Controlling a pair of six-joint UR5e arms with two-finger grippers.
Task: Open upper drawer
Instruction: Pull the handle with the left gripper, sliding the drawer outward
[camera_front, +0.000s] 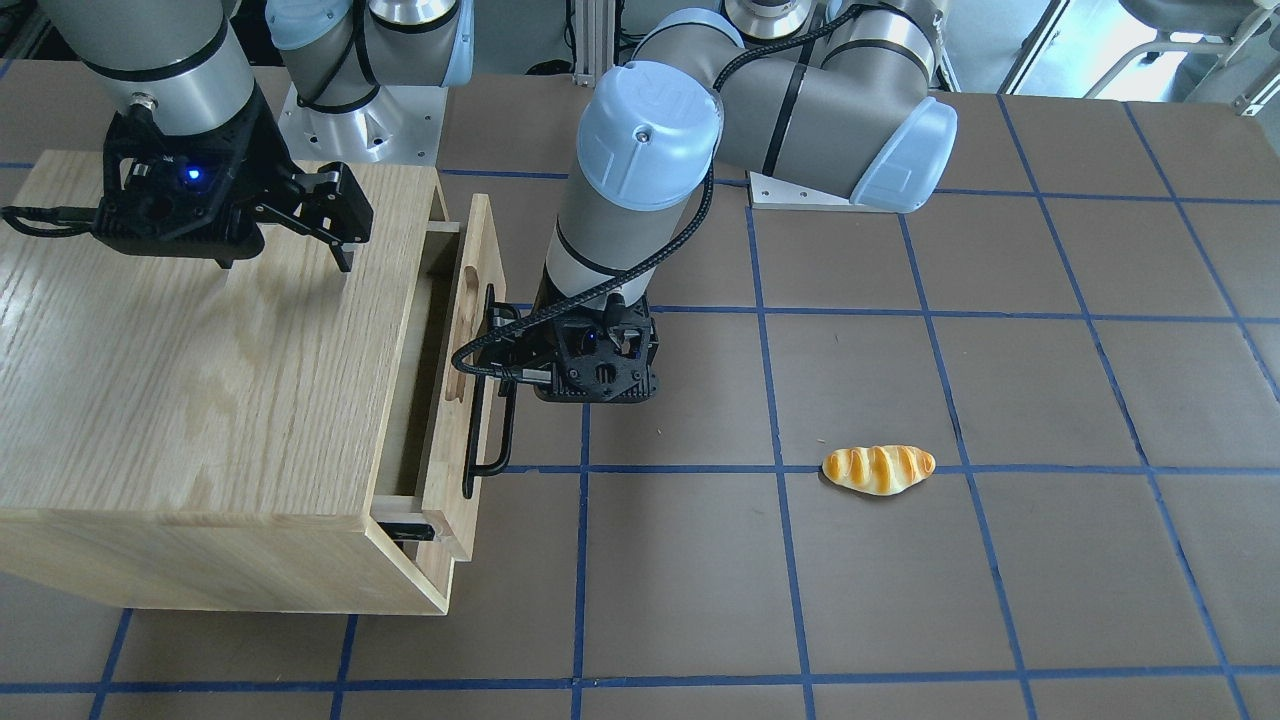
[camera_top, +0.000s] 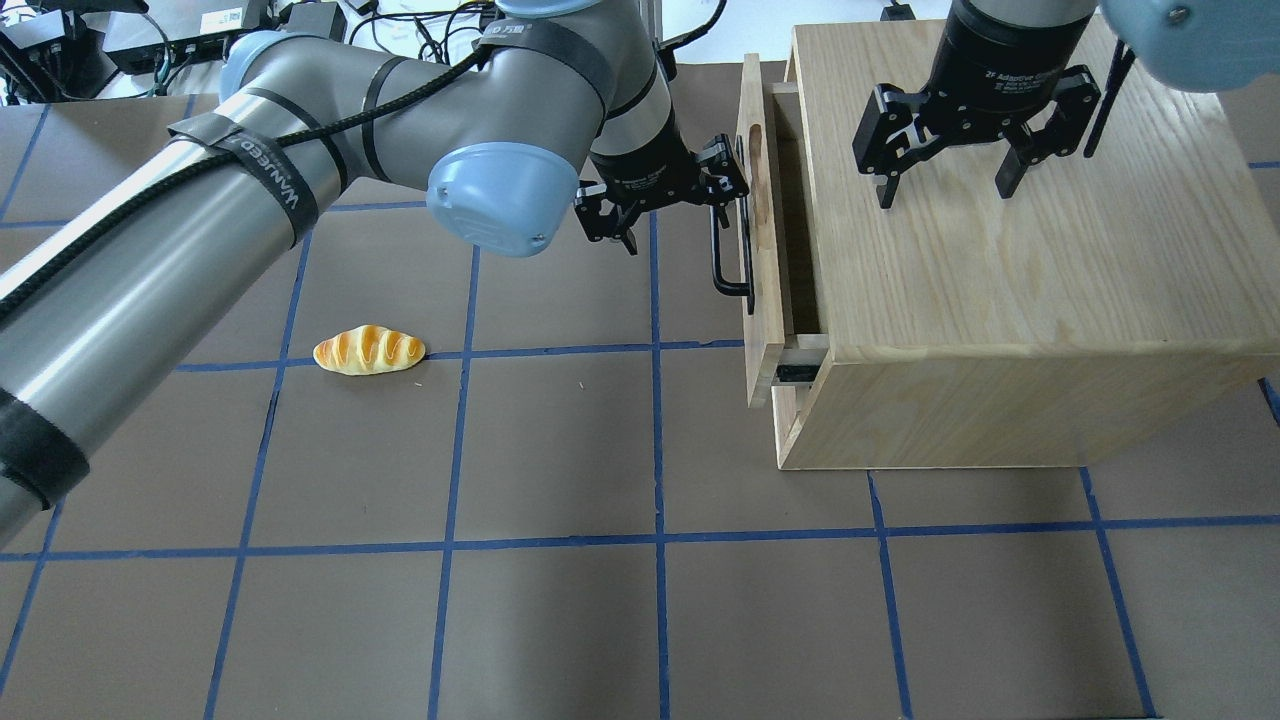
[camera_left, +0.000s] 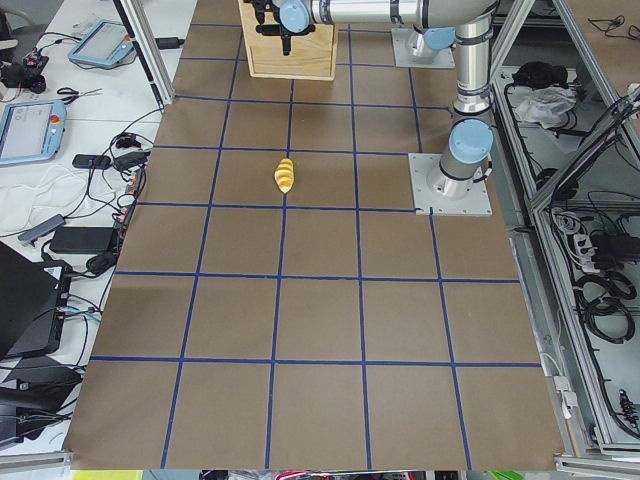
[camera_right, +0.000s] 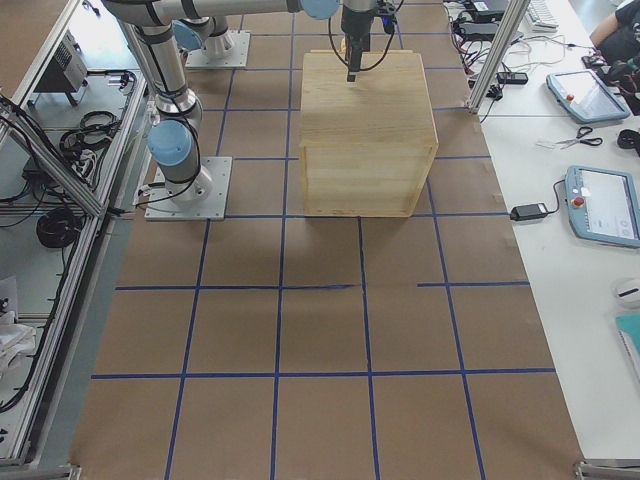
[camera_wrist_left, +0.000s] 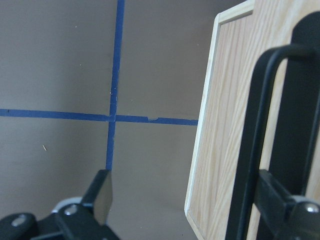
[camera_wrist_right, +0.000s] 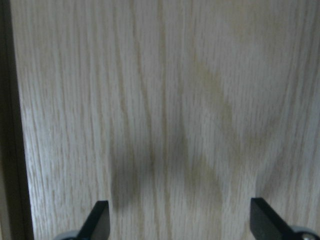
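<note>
The upper drawer (camera_front: 455, 430) is light oak and stands pulled a short way out of the oak cabinet (camera_front: 180, 380), leaving a dark gap. It also shows in the overhead view (camera_top: 762, 280). Its long black bar handle (camera_front: 490, 420) faces the table's middle. My left gripper (camera_top: 675, 205) is open at the handle's far end, with one finger behind the bar (camera_wrist_left: 250, 150) and the other out over the table. In the left wrist view the left gripper (camera_wrist_left: 190, 200) is wide apart beside the drawer front (camera_wrist_left: 220, 125). My right gripper (camera_top: 945, 185) is open and empty just above the cabinet top (camera_wrist_right: 165, 110).
A toy bread roll (camera_front: 878, 468) lies on the brown table (camera_front: 900, 600) well away from the drawer, also seen in the overhead view (camera_top: 368, 350). Blue tape lines grid the table. The cabinet (camera_top: 1000, 260) stands on the robot's right half of the table.
</note>
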